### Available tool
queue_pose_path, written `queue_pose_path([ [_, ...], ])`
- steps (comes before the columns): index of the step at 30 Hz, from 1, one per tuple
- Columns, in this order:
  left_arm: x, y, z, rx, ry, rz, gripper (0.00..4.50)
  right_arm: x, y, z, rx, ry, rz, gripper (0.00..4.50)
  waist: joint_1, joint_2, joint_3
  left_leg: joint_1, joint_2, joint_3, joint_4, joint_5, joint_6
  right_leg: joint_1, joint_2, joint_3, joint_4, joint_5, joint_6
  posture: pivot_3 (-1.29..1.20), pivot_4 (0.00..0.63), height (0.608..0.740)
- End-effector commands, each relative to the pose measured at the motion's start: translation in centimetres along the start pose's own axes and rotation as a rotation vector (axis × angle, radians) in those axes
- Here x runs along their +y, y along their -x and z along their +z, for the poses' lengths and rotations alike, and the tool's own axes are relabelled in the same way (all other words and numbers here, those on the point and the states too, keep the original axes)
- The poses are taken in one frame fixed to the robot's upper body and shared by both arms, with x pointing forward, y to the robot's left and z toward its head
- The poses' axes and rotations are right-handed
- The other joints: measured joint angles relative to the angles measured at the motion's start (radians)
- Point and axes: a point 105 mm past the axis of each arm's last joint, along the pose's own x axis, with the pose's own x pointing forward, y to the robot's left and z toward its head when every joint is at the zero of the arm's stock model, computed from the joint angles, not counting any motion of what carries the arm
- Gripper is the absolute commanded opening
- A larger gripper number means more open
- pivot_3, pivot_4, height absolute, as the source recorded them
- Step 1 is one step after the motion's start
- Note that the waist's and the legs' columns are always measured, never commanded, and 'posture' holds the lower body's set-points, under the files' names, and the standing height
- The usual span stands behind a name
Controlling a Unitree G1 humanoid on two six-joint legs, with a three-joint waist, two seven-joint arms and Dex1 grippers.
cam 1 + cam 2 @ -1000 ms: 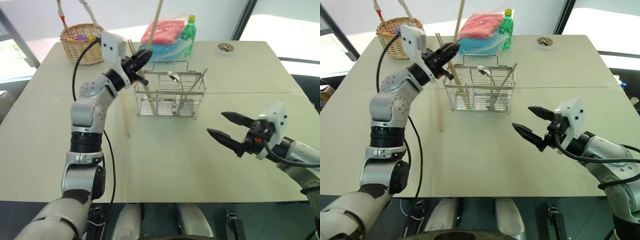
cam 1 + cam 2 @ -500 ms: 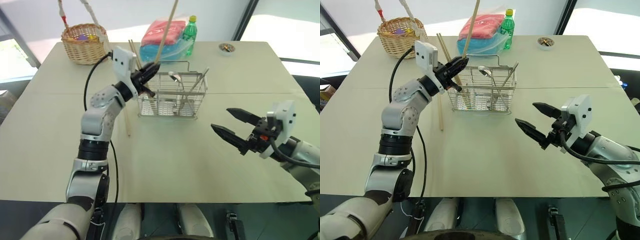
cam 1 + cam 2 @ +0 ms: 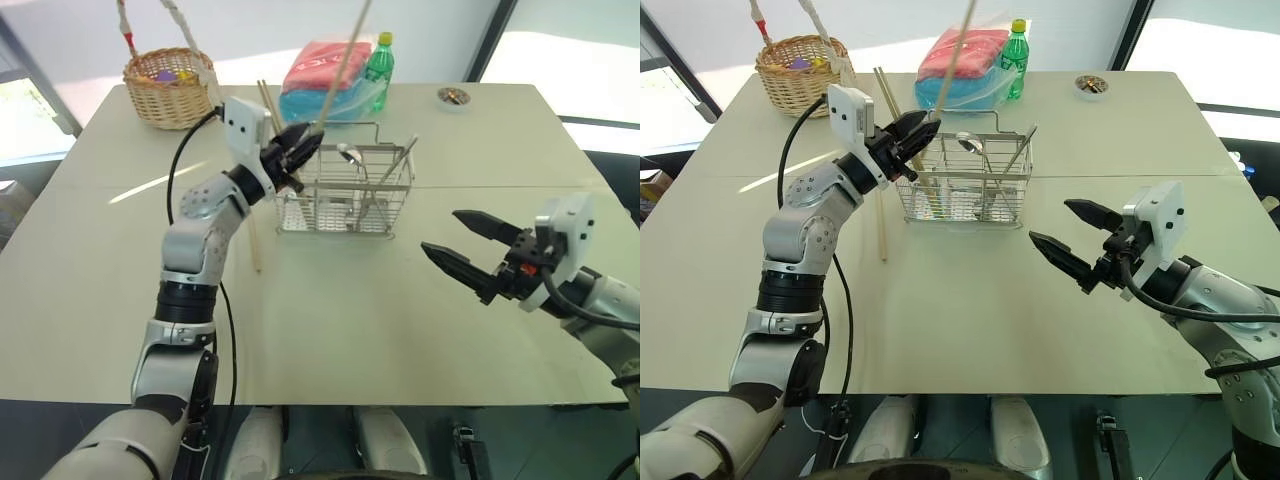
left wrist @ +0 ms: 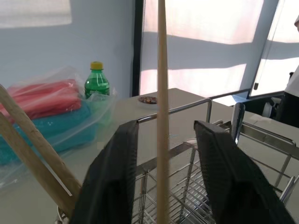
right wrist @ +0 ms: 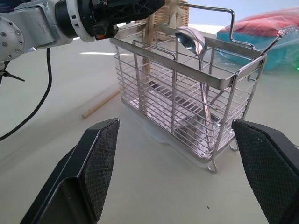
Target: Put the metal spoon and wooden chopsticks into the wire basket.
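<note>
The wire basket (image 3: 330, 208) stands mid-table, with the metal spoon (image 3: 346, 154) upright inside it, bowl up. My left gripper (image 3: 308, 142) is at the basket's left end, open. One of the wooden chopsticks (image 4: 161, 70) stands loose between its fingers, its foot in the basket and its top leaning right. Two more chopsticks (image 4: 32, 144) lean out of that same end. Another (image 3: 252, 238) lies flat on the table left of the basket. Over the table's right front, my right gripper (image 3: 440, 232) hovers open and holds nothing.
A straight metal utensil (image 3: 400, 162) leans in the basket's right end. At the table's back are a wicker basket (image 3: 170, 85), a plastic bag of red and blue cloth (image 3: 325, 72), a green bottle (image 3: 377, 62) and a small dish (image 3: 452, 96).
My left gripper sank a little toward the basket, then its fingers opened off the chopstick. The chopstick's top has leaned further right. The right arm rose slightly.
</note>
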Motion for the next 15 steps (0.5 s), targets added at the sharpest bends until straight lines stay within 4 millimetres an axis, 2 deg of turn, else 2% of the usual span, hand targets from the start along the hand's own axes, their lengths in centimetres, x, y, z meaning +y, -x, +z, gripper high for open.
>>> queue_pose_path([
  [1,0.1,0.3,1.0,-0.025,-0.016,0.003,3.64,0.2,0.0,0.9,-0.021,0.030,0.010,4.00,0.000,0.000,0.000,0.000,0.000,0.000,0.000,0.000,0.000,0.000,0.000,0.000,0.000,0.000,0.000,0.00,0.150,0.740],
  [2,0.1,0.3,1.1,-0.026,-0.020,0.002,4.14,0.2,-0.1,0.9,-0.021,0.030,0.011,4.00,0.000,0.000,0.000,0.000,0.000,0.000,0.000,0.000,0.000,0.000,0.000,0.000,0.000,0.000,0.000,0.00,0.150,0.740],
  [3,0.2,0.4,1.2,-0.027,-0.022,0.002,4.44,0.2,-0.1,0.9,-0.021,0.030,0.011,4.00,0.000,0.000,0.000,0.000,0.000,0.000,0.000,0.000,0.000,0.000,0.000,0.000,0.000,0.000,0.000,0.00,0.150,0.740],
  [11,0.6,0.8,1.8,-0.028,-0.036,0.013,4.44,0.0,-0.4,0.9,-0.024,0.030,0.016,4.00,-0.003,0.000,0.000,0.000,0.000,0.000,0.000,0.000,0.000,0.000,0.000,0.000,0.000,0.000,0.000,0.00,0.150,0.740],
  [15,0.6,1.2,3.4,-0.034,-0.051,-0.001,4.44,0.0,-0.5,0.8,-0.023,0.031,0.018,4.00,-0.003,0.000,0.000,0.000,0.000,0.000,0.000,0.000,0.000,0.000,0.000,0.000,0.000,0.000,0.000,0.00,0.150,0.740],
])
